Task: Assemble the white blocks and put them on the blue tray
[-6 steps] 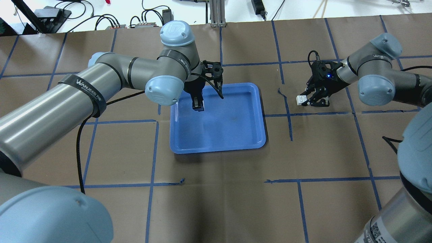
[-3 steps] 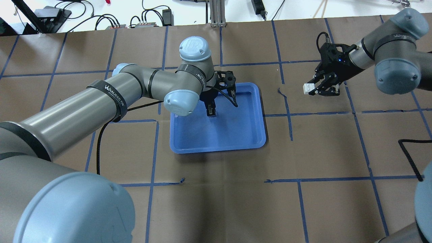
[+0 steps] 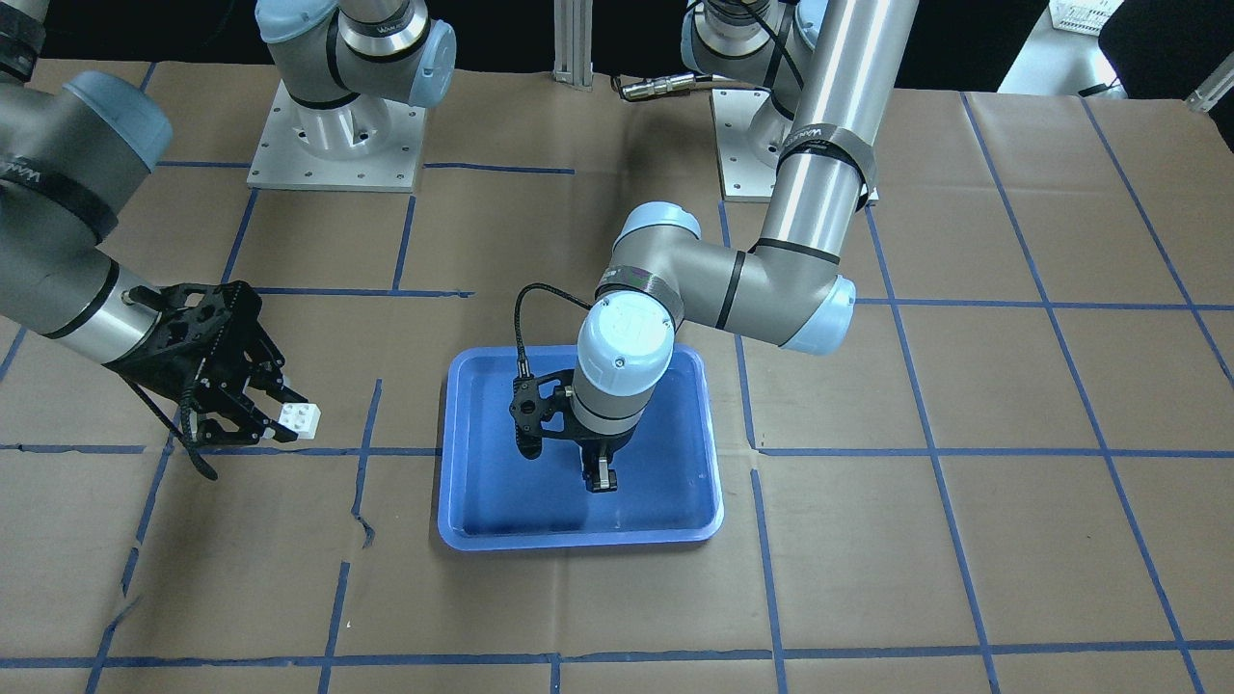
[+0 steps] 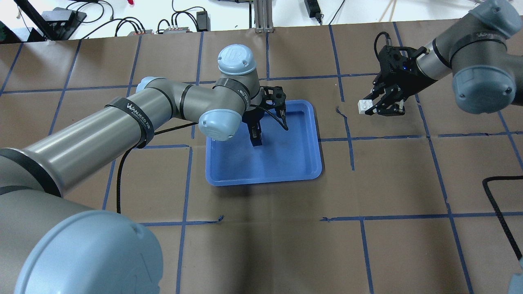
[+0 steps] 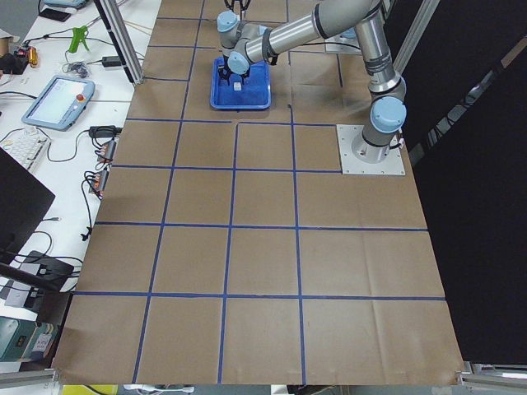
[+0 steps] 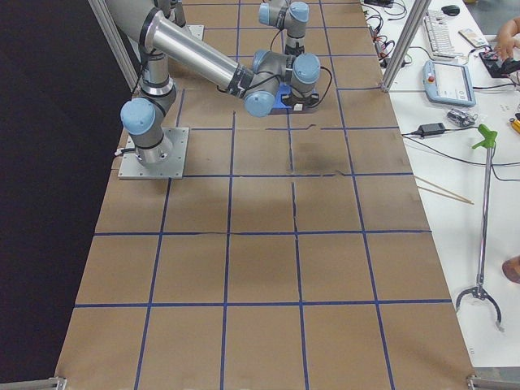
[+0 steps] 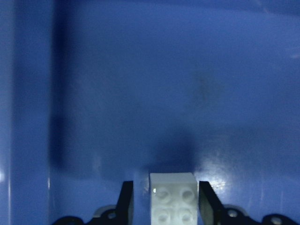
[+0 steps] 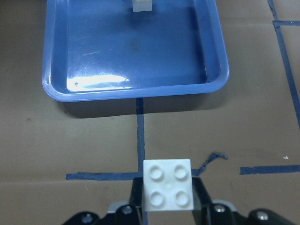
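Observation:
The blue tray (image 4: 265,179) lies mid-table; it also shows in the front view (image 3: 578,538) and the right wrist view (image 8: 136,91). My left gripper (image 4: 256,138) hangs over the tray's far-left part, opening around a white block (image 7: 172,199) on the tray floor (image 7: 140,70). That block also shows in the right wrist view (image 8: 141,4). My right gripper (image 4: 368,108) is to the right of the tray, above the paper, shut on the second white block (image 4: 363,107), studs visible (image 8: 168,185). The same block shows in the front view (image 3: 299,421).
Brown paper with a blue tape grid (image 4: 349,139) covers the table. Cables and power bricks (image 4: 175,24) lie along the far edge. The arm base plates (image 3: 333,135) stand at the robot's side. A teach pendant (image 5: 53,103) lies on a side bench.
My left gripper moved right and a little nearer over the tray with its block. My right gripper rose toward the far side, then shifted slightly left, still holding its block.

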Controlling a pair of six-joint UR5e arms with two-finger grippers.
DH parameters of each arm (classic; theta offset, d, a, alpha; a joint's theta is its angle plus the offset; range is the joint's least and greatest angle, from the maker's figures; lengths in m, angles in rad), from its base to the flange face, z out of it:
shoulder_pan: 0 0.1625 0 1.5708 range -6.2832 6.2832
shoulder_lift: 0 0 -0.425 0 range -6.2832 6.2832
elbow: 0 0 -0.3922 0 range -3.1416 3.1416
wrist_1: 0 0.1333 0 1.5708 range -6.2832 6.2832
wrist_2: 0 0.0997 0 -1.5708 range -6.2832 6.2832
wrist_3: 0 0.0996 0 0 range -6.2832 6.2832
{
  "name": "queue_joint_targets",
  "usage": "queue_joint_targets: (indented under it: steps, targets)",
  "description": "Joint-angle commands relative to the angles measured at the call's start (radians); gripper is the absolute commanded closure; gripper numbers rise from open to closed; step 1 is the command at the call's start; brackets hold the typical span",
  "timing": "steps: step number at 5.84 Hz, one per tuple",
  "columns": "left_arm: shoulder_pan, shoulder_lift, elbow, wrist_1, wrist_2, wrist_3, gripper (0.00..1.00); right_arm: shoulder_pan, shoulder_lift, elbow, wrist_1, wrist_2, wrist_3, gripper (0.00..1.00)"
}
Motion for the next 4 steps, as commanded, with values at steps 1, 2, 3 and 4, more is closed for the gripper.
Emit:
queue_joint_targets:
  steps: [1,2,3,4]
  targets:
    - [0.0,0.022,0.0,-0.011,0.005,-0.001,0.02,0.009,0.0,0.034,-0.011,0.003,-0.018,0.72]
    - [0.0,0.047,0.001,-0.035,0.006,-0.002,0.02,0.017,0.003,0.042,-0.013,0.006,-0.019,0.72]
    - [0.0,0.079,0.0,-0.059,0.006,-0.002,0.02,0.038,0.009,0.04,-0.014,0.006,-0.015,0.72]
    - [0.006,0.122,0.009,-0.108,0.006,-0.005,0.02,0.052,0.009,0.042,-0.028,0.009,-0.009,0.72]
